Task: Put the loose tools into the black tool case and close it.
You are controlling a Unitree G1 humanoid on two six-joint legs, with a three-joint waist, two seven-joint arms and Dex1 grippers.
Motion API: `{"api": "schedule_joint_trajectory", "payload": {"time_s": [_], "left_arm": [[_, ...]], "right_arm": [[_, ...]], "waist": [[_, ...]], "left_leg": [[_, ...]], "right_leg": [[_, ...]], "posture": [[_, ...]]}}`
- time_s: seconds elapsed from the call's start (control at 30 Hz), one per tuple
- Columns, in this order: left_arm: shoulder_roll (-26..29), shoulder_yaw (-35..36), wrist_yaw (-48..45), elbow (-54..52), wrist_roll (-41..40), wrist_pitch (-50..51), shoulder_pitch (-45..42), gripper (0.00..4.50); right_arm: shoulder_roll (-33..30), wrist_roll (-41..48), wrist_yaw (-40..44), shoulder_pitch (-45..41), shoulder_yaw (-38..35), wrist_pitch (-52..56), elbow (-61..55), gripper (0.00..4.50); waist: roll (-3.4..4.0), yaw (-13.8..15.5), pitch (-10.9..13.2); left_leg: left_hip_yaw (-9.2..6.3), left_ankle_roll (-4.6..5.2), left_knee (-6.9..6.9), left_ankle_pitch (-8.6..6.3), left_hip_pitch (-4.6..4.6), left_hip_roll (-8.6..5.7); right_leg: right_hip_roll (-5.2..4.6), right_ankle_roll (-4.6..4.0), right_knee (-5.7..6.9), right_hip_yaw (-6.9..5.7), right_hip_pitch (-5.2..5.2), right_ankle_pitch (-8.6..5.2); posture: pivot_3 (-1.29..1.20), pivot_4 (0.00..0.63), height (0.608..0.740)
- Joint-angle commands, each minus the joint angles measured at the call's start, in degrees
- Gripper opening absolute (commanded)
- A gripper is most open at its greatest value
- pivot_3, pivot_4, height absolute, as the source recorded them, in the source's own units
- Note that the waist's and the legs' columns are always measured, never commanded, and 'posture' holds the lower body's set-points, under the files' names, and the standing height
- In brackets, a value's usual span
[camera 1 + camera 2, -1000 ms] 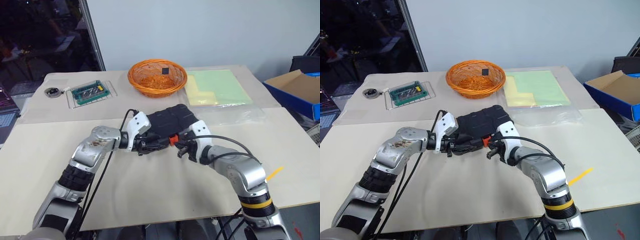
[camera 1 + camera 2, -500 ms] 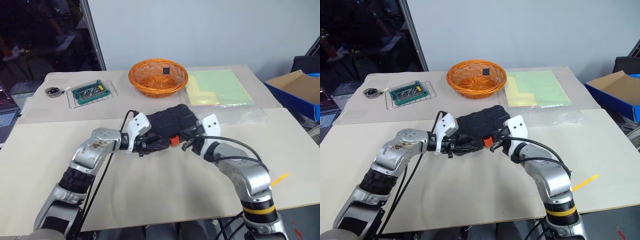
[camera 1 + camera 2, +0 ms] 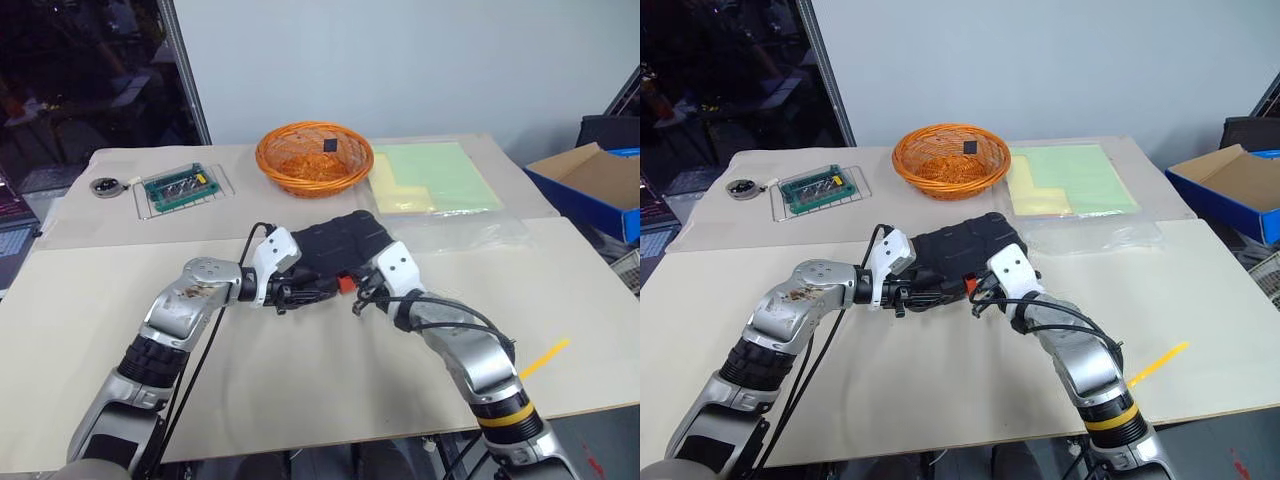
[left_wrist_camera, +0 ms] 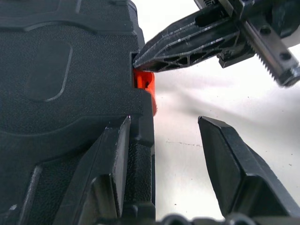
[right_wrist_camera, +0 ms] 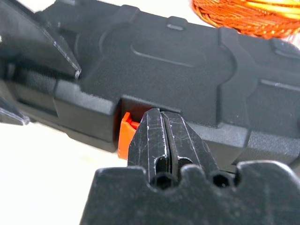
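Note:
The black tool case [image 3: 340,243] lies shut at the middle of the table, ribbed shell up, with its orange latch [image 3: 344,284] on the near edge. My left gripper [image 3: 300,293] stands open at that edge. One of its fingers [image 4: 110,154] rests over the lid and the other hangs beside the case over the table. My right gripper [image 3: 358,298] is shut, and its joined fingertips [image 5: 165,136] press against the orange latch [image 5: 125,136]. The left wrist view shows them as a wedge [image 4: 187,47] at the latch [image 4: 145,86]. The loose tools are out of view.
An orange wicker basket [image 3: 314,155] stands behind the case. A green circuit board on a metal wire rack and a small round object [image 3: 104,184] lie back left. A green sheet [image 3: 435,175] and clear bag [image 3: 470,228] lie back right. A blue box [image 3: 600,180] sits off the table's right.
My right gripper has rolled at the wrist and moved in from just right of the latch until its shut tips meet it. The left gripper and the case have stayed put.

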Motion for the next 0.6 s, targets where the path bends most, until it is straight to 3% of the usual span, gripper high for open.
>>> {"api": "schedule_joint_trajectory", "payload": {"time_s": [0.03, 0.23, 0.33, 0.43, 0.53, 0.6], "left_arm": [[0.2, -1.8, 0.0, 1.1, 1.3, 1.5, 1.7, 2.47], [0.4, -1.7, 0.0, 0.2, 1.3, 0.7, 2.4, 2.47], [-0.1, 0.3, -0.1, -1.1, 0.0, -1.4, 3.6, 2.47], [-1.5, 4.2, 0.7, -3.8, -1.6, -7.9, 6.7, 2.47], [-3.6, 8.5, 1.9, -6.8, -5.1, -10.6, 9.5, 2.47], [-3.5, 11.7, 1.4, -9.4, -10.0, -6.7, 10.9, 2.47]], "right_arm": [[-0.1, -4.0, 0.2, 2.2, 3.5, -1.0, 6.7, 0.02], [1.6, -7.4, -1.8, 1.8, 2.5, -6.6, 11.3, 0.02], [1.4, -4.7, -1.2, 3.8, -2.2, -9.3, 4.8, 0.02], [3.1, 4.2, 1.8, 8.9, -8.5, -11.9, -7.3, 0.02], [-0.5, 11.3, 8.3, 13.4, -12.6, -10.4, -15.8, 0.02], [-3.7, 13.8, 10.0, 16.3, -15.7, -7.8, -20.1, 0.60]], "waist": [[-0.13, 0.0, -0.3], [-0.23, -0.1, -0.7], [-0.16, 0.1, -0.7], [-0.05, 0.5, -0.6], [0.09, 0.5, -0.5], [0.09, 0.5, -0.5]], "left_leg": [[0.00, 0.00, 0.00, 0.00, 0.01, 0.01], [0.02, -0.03, -0.01, -0.02, 0.34, 0.09], [0.02, -0.04, -0.02, -0.02, 0.43, 0.21], [0.03, -0.03, -0.02, 0.00, -0.07, 0.25], [0.05, -0.08, -0.02, -0.03, -0.70, 0.28], [0.07, -0.08, -0.01, -0.03, -1.36, 0.12]], "right_leg": [[0.00, 0.00, 0.00, 0.00, 0.00, 0.00], [-0.03, -0.01, -0.08, 0.00, 0.22, -0.04], [-0.02, -0.10, -0.10, -0.01, 0.20, -0.09], [0.02, -0.01, -0.05, -0.04, -0.12, 0.04], [0.02, -0.24, 0.00, -0.01, -0.66, 0.09], [-0.08, -0.53, 0.02, 0.02, -1.31, 0.36]], "posture": [[0.00, 0.150, 0.740], [0.00, 0.150, 0.740], [0.00, 0.150, 0.740], [0.00, 0.150, 0.740], [0.00, 0.150, 0.740], [0.00, 0.150, 0.740]]}}
